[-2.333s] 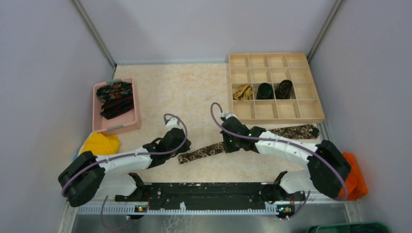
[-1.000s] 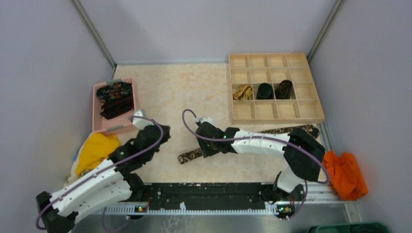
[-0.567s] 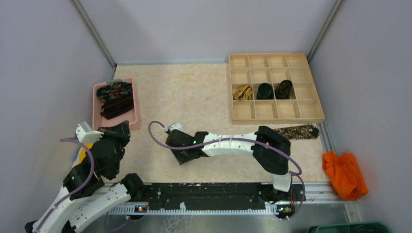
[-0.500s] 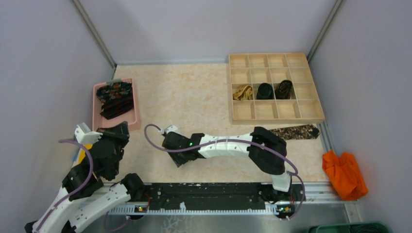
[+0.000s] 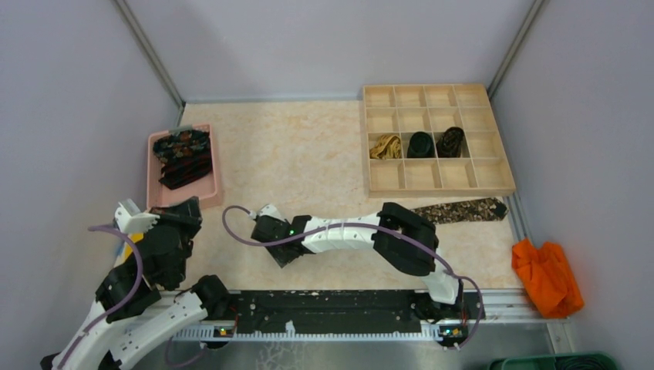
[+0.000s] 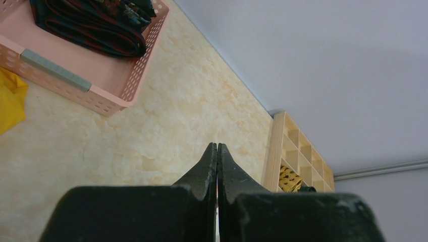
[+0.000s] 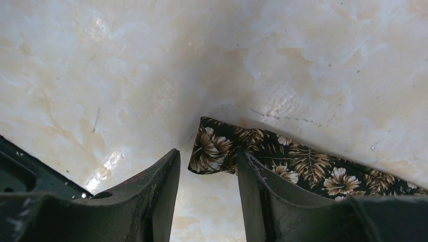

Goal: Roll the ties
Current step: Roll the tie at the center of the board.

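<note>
Having slid leftward along the floral tie (image 7: pixel 303 169), the right gripper (image 7: pixel 208 154) now straddles its narrow tip, jaws parted. Withdrawn near the pink basket (image 6: pixel 116 98), the left gripper (image 6: pixel 217 147) is pressed shut and empty.

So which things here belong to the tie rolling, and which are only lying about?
Belongs to the job: floral tie on the table; folded ties in the pink basket; rolled ties in the wooden organizer; right pincer, open at the tie's tip.
Lying about: orange cloth; yellow cloth.
</note>
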Controlling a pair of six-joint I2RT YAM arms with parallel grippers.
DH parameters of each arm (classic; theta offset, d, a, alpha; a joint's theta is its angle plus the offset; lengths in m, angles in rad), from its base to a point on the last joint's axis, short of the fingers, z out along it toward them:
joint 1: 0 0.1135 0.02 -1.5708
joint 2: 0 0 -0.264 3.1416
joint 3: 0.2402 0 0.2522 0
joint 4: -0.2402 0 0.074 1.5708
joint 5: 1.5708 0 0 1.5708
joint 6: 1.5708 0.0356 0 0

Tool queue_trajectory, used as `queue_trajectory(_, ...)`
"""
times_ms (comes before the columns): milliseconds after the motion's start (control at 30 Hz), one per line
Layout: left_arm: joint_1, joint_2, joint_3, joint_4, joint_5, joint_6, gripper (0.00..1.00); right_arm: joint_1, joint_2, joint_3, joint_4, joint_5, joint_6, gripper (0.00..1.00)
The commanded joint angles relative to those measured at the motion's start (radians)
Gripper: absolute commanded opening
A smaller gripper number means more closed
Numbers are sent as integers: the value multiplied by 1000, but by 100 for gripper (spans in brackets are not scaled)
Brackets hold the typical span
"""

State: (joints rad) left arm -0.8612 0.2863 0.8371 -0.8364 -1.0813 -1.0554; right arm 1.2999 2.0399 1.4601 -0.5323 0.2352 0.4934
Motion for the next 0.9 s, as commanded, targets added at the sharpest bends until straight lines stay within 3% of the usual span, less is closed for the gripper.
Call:
queue_trajectory(0,1,-16,-11,0,-9,26,0,-1,50,44,-22,59,-19,45)
queue_trajectory(333,1,-18,-40,67,14,92,0,-4,37,21,3,64,5,31)
queue_trajectory(633,1,65,-79,205,64,198,0,-115,-272,-350,461,-254,59,20)
queue_trajectory(867,1,131,-141,342,116,269,0,-202,-412,-556,691,-452,156,15)
